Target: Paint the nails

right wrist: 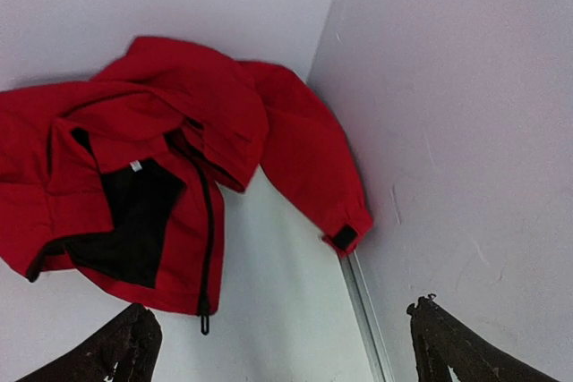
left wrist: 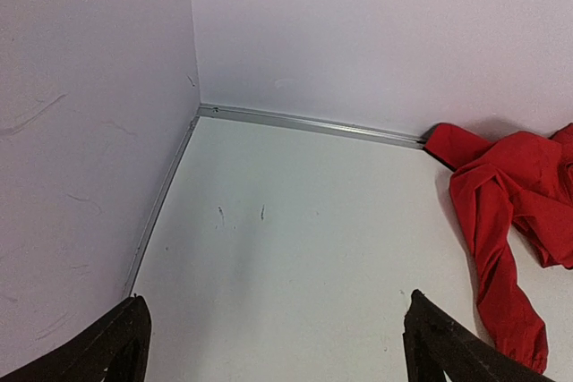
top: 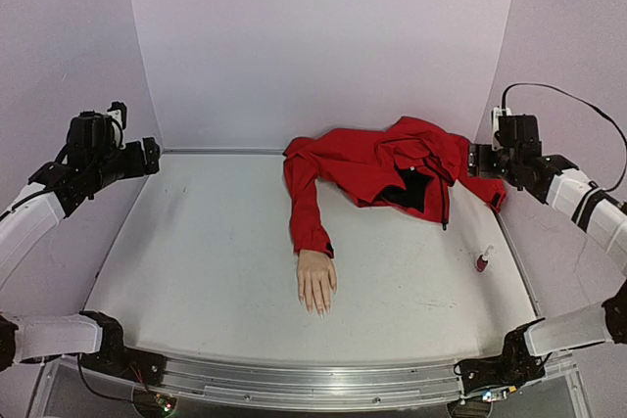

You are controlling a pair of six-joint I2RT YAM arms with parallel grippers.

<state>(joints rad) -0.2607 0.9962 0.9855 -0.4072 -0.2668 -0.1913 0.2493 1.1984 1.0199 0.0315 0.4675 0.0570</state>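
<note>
Pale lilac walls, white table (top: pixel 196 242). Mannequin hand (top: pixel 316 281) flat mid-table, nails (top: pixel 315 308) toward arm bases, likely for reach. Red jacket (top: pixel 392 168) sleeve covers wrist. Polish bottle (top: pixel 483 259) upright, capped, right side. Left gripper (top: pixel 149 156) and right gripper (top: pixel 478 160) raised at table edges, jaws wide, empty.

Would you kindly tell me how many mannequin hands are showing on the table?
1. The hand lies near the table's middle, at the cuff of the red jacket's outstretched sleeve. The other cuff, by the right wall, shows no hand; one could be hidden inside.
</note>
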